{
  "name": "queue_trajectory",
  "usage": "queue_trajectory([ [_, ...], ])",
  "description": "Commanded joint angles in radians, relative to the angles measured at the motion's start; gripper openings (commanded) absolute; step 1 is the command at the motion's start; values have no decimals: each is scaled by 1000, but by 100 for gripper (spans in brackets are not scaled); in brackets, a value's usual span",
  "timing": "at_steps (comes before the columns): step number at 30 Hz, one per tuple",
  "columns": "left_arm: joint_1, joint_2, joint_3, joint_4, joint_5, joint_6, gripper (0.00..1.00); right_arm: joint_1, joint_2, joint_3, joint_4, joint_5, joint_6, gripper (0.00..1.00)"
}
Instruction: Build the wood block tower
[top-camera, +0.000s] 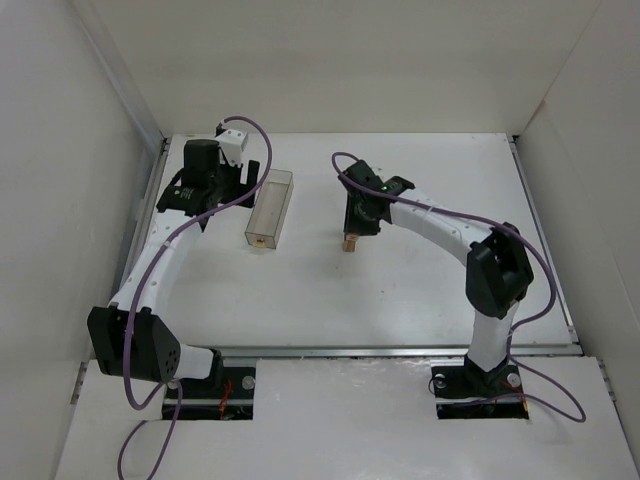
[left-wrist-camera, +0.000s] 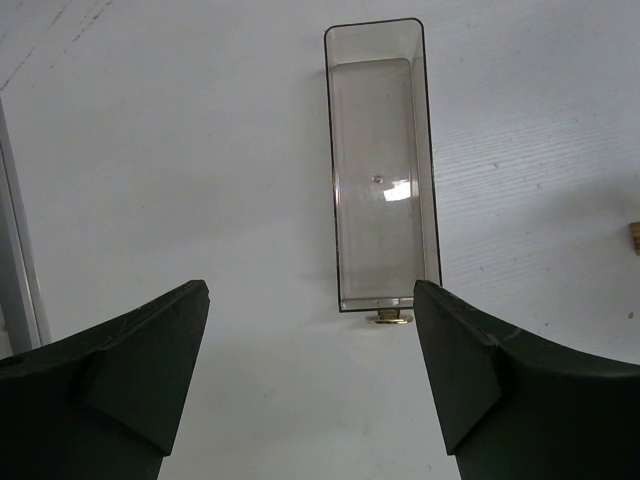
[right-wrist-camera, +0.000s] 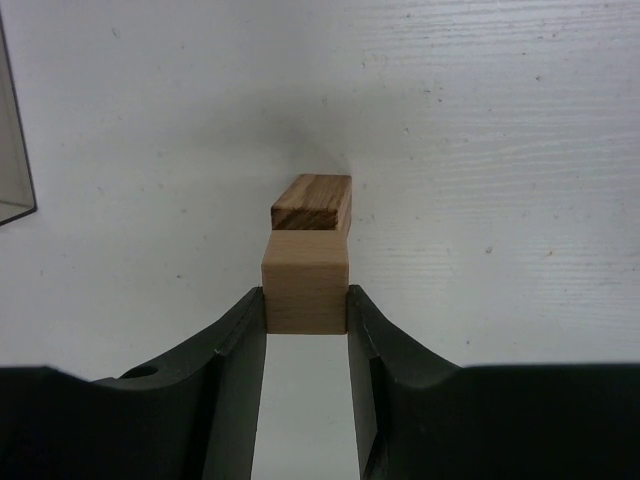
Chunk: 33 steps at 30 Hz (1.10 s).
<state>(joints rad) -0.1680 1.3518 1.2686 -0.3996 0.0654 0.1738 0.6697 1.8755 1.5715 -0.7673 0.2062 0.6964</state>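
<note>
Nearest to the overhead camera sat the left arm's base (top-camera: 205, 375) and the right arm's base (top-camera: 482, 382), both at the near edge of the white table (top-camera: 420, 290). From my seat I saw the left gripper (left-wrist-camera: 310, 295) hanging over bare table with its fingers (left-wrist-camera: 150, 360) spread wide and nothing between them. Straight ahead of those fingers, closer to the right one, lay the long clear box (left-wrist-camera: 380, 170) with its open top up, and I saw nothing in the part I could look into. A small tan-gold piece (left-wrist-camera: 390, 318) showed at the box end closest to that fingertip; I could not tell what it was. Well off to the right of the box, the right gripper (right-wrist-camera: 305, 300) pointed down at the table, fingers (right-wrist-camera: 235, 330) pinching a light-tan block (right-wrist-camera: 305, 280) by its two side faces. Just past those fingertips was a darker block (right-wrist-camera: 312, 203) with visible grain, right behind the held one; whether the two touched I could not tell. Seen from above, the wood block tower (top-camera: 350, 242) was a short tan stub directly under the right gripper's tips, out on the table to the right of the box.
</note>
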Motion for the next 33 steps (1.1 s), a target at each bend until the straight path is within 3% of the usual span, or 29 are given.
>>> queue_trajectory([
  [1,-1,-29,-18,28,-12,-16,81,10,1,22,-9,13,-3,0],
  [22,-1,-20,-28,38,-3,-16,83,19,63,144,-87,45,-72,0],
  [33,-1,-20,-37,38,-3,-16,83,28,83,153,-105,45,-100,5],
])
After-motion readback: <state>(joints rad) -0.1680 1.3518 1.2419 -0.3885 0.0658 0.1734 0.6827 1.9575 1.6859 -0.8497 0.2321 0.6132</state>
